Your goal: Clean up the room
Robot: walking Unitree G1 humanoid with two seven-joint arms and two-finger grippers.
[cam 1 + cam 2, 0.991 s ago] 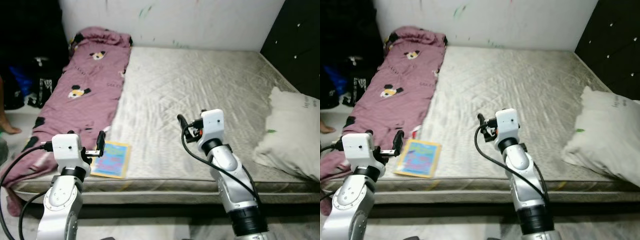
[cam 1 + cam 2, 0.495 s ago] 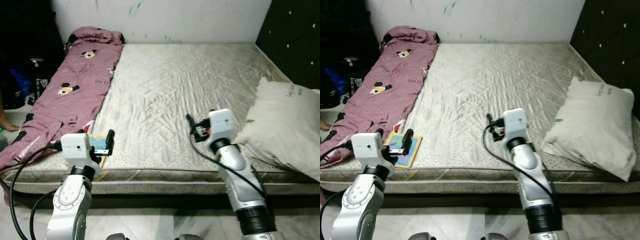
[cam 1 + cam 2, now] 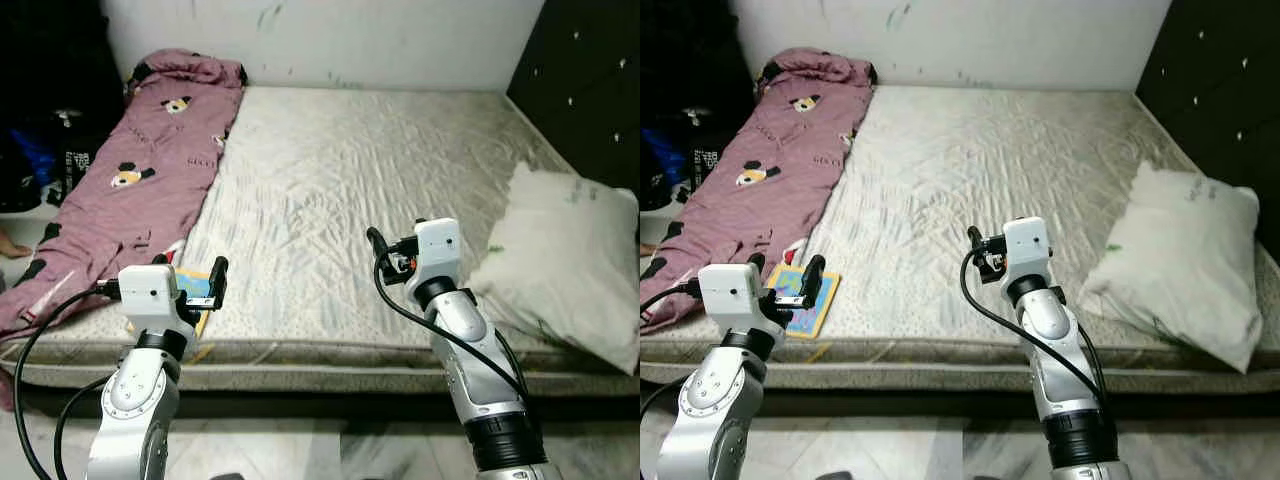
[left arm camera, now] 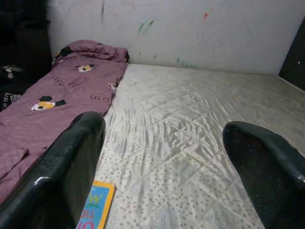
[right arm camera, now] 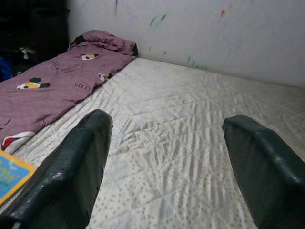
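Bright blue book (image 3: 802, 288) lies on the bed (image 3: 970, 170) at seven o'clock, near the left gripper (image 3: 810, 281); both jaws wide, right gripper (image 3: 974, 250) empty. Descend squarely, pinching its free edge

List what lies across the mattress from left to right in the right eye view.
Purple blanket → left gripper → book → right gripper → pillow.
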